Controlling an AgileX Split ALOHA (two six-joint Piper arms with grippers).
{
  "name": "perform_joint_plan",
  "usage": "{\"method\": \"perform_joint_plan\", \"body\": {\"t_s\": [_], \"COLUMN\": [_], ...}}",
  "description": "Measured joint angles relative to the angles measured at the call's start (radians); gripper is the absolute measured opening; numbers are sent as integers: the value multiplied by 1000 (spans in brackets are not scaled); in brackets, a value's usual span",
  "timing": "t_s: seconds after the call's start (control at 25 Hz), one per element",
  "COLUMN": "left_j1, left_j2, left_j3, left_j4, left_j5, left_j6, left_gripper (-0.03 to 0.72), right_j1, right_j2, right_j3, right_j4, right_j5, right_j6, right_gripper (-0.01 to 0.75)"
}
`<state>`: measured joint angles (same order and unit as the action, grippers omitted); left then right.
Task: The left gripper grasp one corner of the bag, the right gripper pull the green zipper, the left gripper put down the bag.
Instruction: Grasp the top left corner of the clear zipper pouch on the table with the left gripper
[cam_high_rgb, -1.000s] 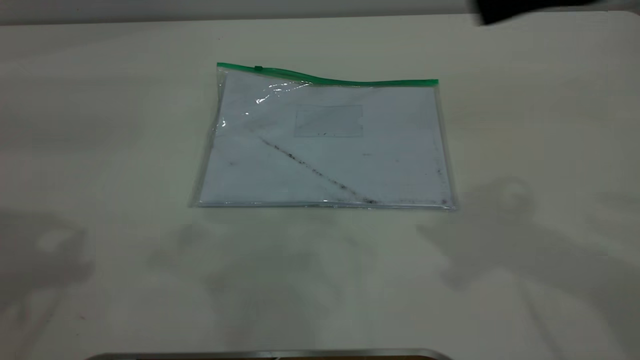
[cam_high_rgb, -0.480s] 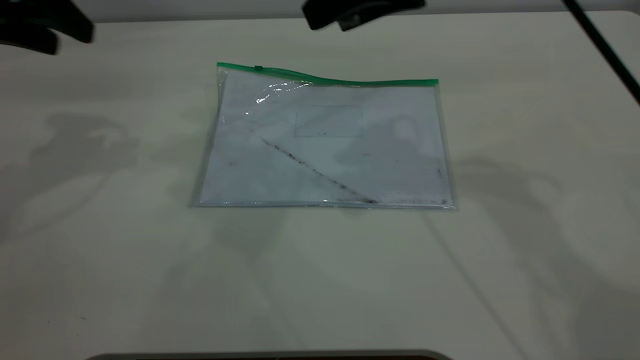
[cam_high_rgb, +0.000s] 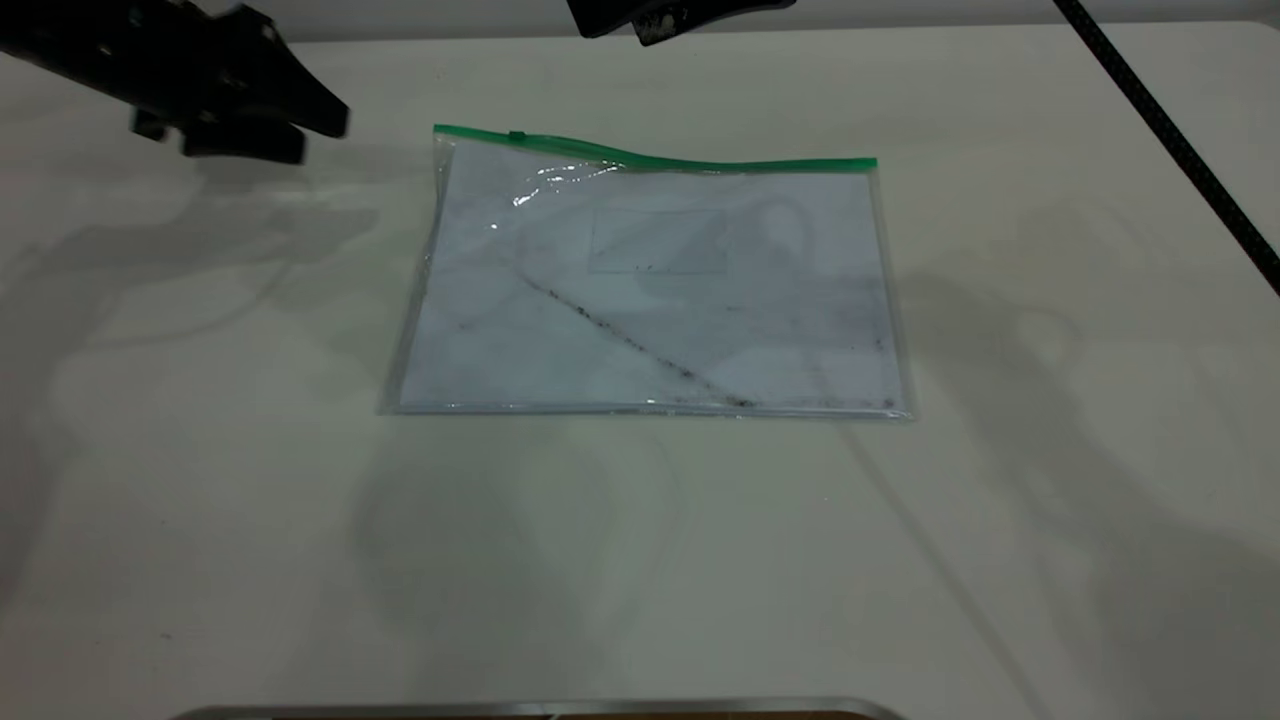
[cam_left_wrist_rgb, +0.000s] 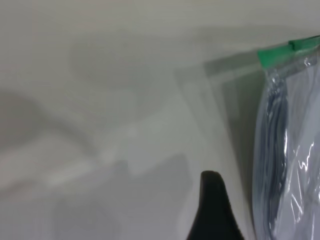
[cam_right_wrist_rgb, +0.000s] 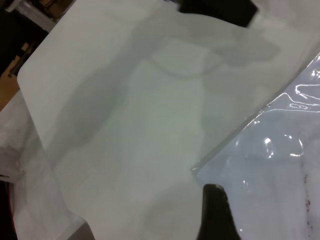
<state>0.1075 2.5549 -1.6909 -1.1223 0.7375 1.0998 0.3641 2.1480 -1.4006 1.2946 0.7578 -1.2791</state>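
The bag (cam_high_rgb: 650, 290) lies flat on the white table, with a white sheet and a dark diagonal smudge inside. The green zipper (cam_high_rgb: 700, 160) runs along its far edge, with the slider (cam_high_rgb: 517, 136) near the far-left corner. My left gripper (cam_high_rgb: 315, 140) hovers open just left of that corner, apart from the bag. Its wrist view shows one finger (cam_left_wrist_rgb: 212, 210) beside the bag's edge (cam_left_wrist_rgb: 285, 165) and the green strip's end (cam_left_wrist_rgb: 275, 55). My right gripper (cam_high_rgb: 650, 18) is above the table's far edge, beyond the zipper, partly cut off. One finger (cam_right_wrist_rgb: 215, 215) shows over a clear bag corner (cam_right_wrist_rgb: 250, 165).
A black cable (cam_high_rgb: 1170, 140) runs diagonally across the right of the table. A metal strip (cam_high_rgb: 540, 708) lines the near edge. In the right wrist view a table corner (cam_right_wrist_rgb: 30, 75) drops off to dark floor, and a black arm part (cam_right_wrist_rgb: 220, 11) shows farther off.
My left gripper has come in from the far left toward the bag's far-left corner. My right gripper has shifted left along the far edge. The bag has not moved.
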Motion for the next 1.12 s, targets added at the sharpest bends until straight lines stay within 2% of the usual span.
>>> {"method": "perform_joint_plan", "body": {"t_s": [0.24,0.48,0.8,1.12], "left_j1": [-94,-162,-157,-117], "left_j2": [94,128,123,51], "left_j3": [-125,-140,-140,-140], "left_j4": [0,2,16,146], "left_j5": [26,-24,-24,-22], "left_j6": [-3,-2,-8,-93], "left_gripper": [590,590,590,590], "right_j1": [6,13,14,15], "right_j2": [0,0,0,0], "right_j3": [-1,-1,-1,-1], "right_j4": [0,0,-2,-3], "right_j5": [0,2,42,42], "right_j6": [0,0,6,7], "right_gripper": [551,551,549,537]}}
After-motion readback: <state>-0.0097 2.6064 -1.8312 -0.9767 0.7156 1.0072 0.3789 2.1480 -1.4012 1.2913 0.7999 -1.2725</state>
